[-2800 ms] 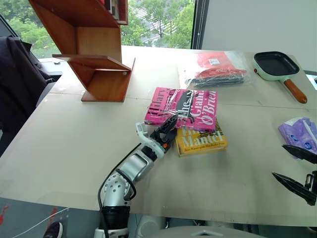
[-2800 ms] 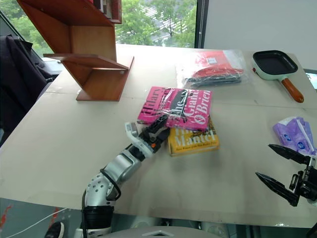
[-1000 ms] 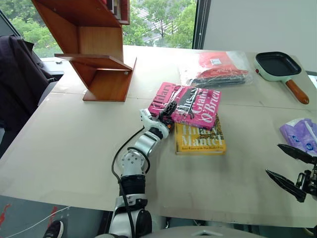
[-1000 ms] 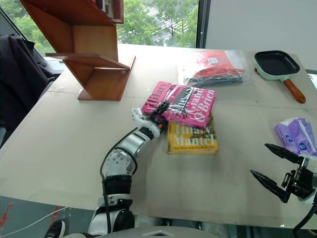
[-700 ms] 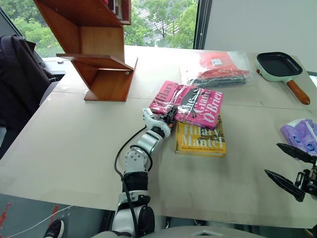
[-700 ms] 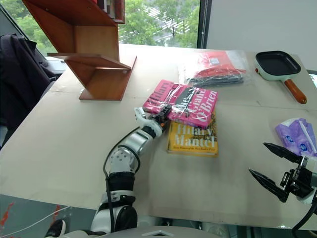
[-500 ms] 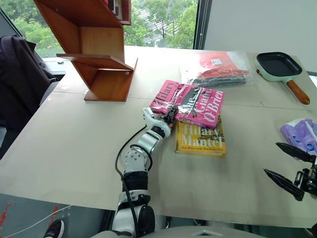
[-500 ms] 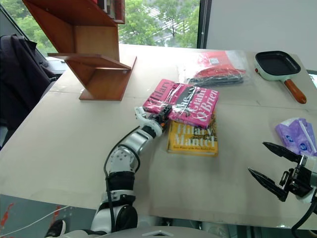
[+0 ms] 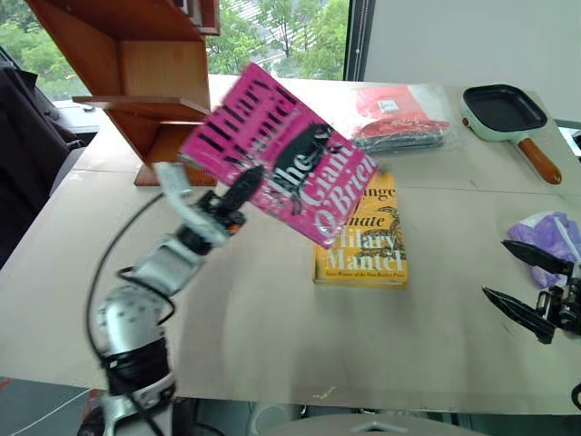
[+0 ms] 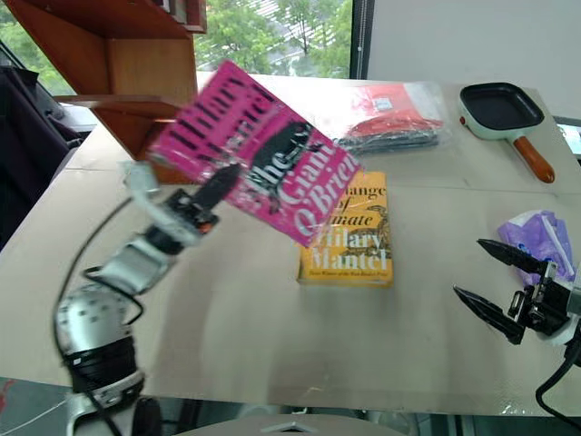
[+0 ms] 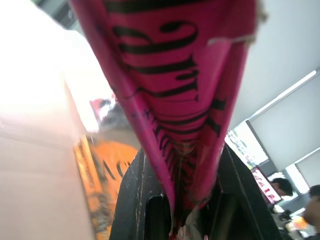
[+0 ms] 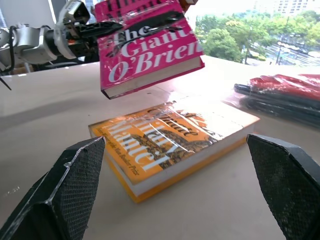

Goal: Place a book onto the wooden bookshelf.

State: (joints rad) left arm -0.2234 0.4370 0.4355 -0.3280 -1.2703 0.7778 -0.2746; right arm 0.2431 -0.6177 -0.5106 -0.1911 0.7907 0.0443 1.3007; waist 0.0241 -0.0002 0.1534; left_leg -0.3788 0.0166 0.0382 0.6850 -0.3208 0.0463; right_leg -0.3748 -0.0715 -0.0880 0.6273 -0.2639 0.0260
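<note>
Left jaws tight on the book, seemingly airborne.

A: Item one, obstacles near the bookshelf?

B: The pink book, lifted off the table and tilted, pinched in the left gripper; it overlaps the shelf's right edge. At five o'clock from it, a yellow book lies flat.

A: Item two, further clutter?

B: A plastic bag at one o'clock, a frying pan beyond. A purple packet at three o'clock, beside the spread-fingered right gripper.

A: Open ground?

B: Bare tabletop at six to nine o'clock.
</note>
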